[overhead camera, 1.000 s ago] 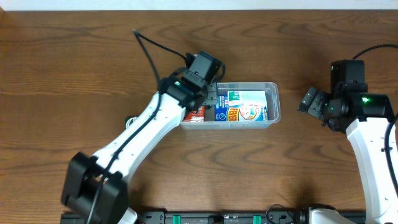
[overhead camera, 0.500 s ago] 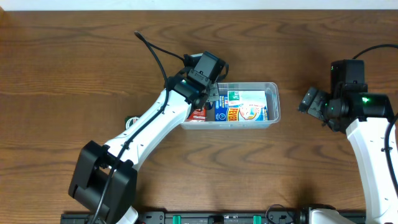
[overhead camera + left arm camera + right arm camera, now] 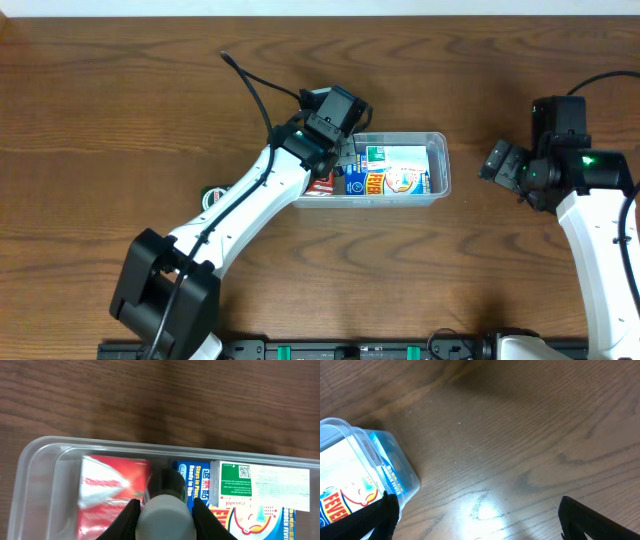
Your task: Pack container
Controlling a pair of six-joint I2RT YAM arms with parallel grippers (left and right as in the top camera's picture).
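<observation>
Lab: wooden table [image 3: 100, 100], robot arms [image 3: 250, 195]

Overhead looks straight down at the table [image 3: 120, 100]; both close wrist views share the container [image 3: 100, 446].

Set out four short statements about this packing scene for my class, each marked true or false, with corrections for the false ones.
1. The left claw grips a white-capped bottle above the container. True.
2. The container is empty. False: it holds a red box, a blue box and more.
3. The right claw holds a box. False: it is open, holding nothing, over the bare table.
4. In the overhead view, the red box lies at the container's left end. True.
</observation>
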